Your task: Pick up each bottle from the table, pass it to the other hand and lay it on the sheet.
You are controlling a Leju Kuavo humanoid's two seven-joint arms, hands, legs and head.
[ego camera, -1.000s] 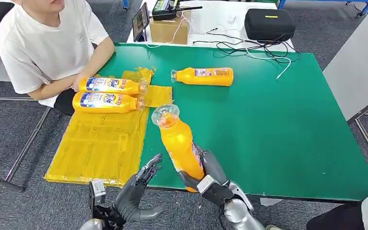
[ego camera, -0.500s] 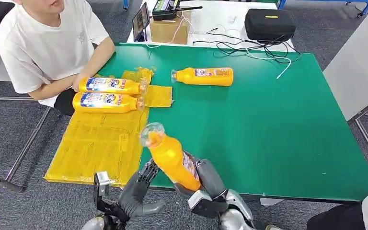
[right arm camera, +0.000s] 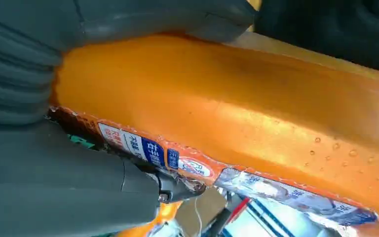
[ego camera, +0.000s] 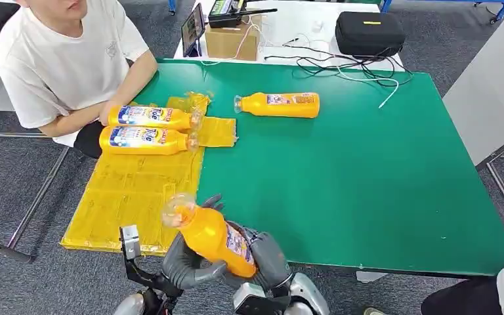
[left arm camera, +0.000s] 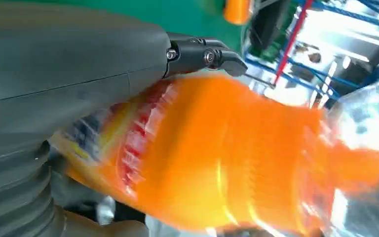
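Across the middle of the frame spreads the green table [ego camera: 367, 184], with the yellow sheet [ego camera: 138, 197] draped over its left side. Upper left, a person [ego camera: 59, 59] sits with a hand by two bottles [ego camera: 147, 128] lying on the sheet; a third bottle [ego camera: 279, 104] lies on the bare green, upper centre. Bottom centre, the held bottle [ego camera: 213, 237] tilts cap-up toward the left, the right hand [ego camera: 266, 259] wrapped round its base and the left hand [ego camera: 184, 259] cupped against its body.

A lab or workshop: green test table [ego camera: 367, 184], tangled cables [ego camera: 341, 62], black equipment case [ego camera: 369, 33], grey carpet.
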